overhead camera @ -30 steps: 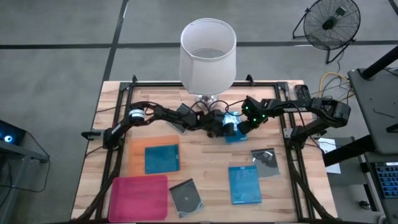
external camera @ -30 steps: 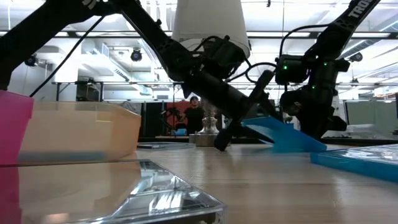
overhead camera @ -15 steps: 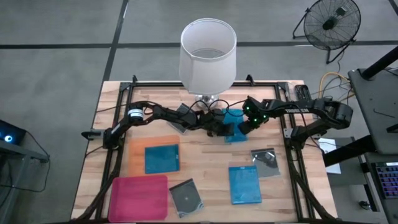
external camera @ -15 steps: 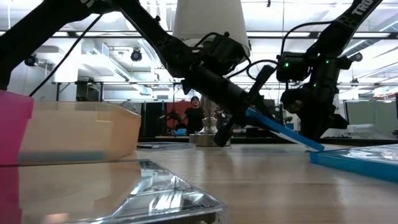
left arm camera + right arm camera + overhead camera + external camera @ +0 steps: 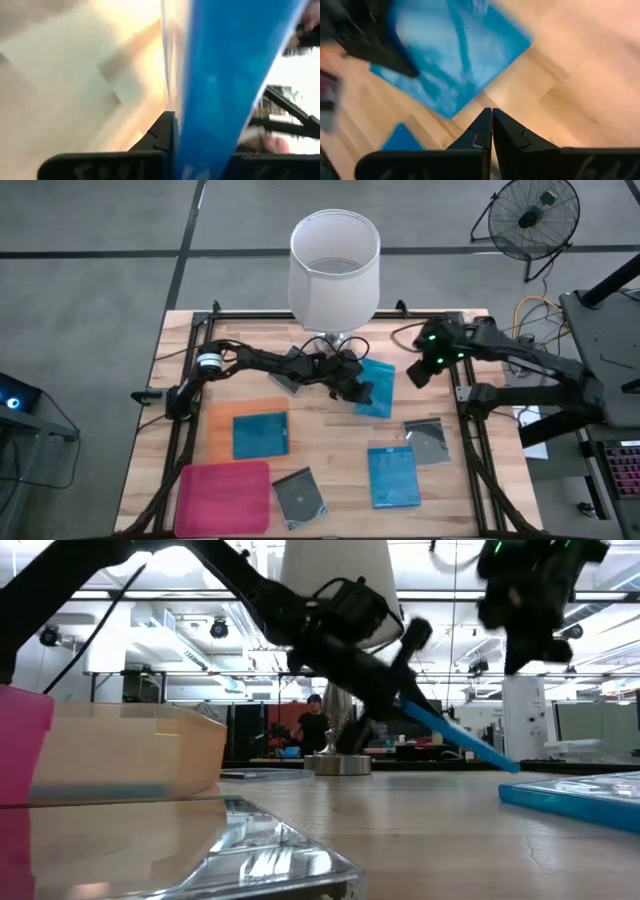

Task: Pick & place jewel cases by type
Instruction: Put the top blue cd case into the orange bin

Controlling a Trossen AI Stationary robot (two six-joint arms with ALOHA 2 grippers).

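My left gripper (image 5: 361, 390) is shut on a bright blue jewel case (image 5: 380, 388) near the table's middle, in front of the lamp base. The case slants down toward the right in the low view (image 5: 455, 740). My right gripper (image 5: 414, 375) hangs shut and empty high above the table's right part, clear of that case (image 5: 455, 60). A second blue case (image 5: 260, 435) lies flat in the orange tray (image 5: 218, 428). A third blue case (image 5: 393, 476) and two grey-transparent cases (image 5: 300, 497) (image 5: 428, 440) lie flat on the table. My left gripper pinches the blue case between its two fingers at the edge facing the table's left (image 5: 187, 125). The fingers come from the left, slanting down. The case is tilted, its held end up and its far end (image 5: 510, 766) low near the table; whether that end touches, I cannot tell.
A lamp with a white shade (image 5: 334, 265) stands at the table's far middle. A magenta-pink tray (image 5: 224, 496) lies at the near left. A dark flat thing (image 5: 288, 370) lies under my left arm. Bare wood shows between the trays and the right-hand cases.
My left gripper has shut on the blue case's left edge and risen a little, so the case's low end has come up slightly. My right gripper, which stood by the case's right side, has gone steeply up and back toward the table's right edge, staying shut.
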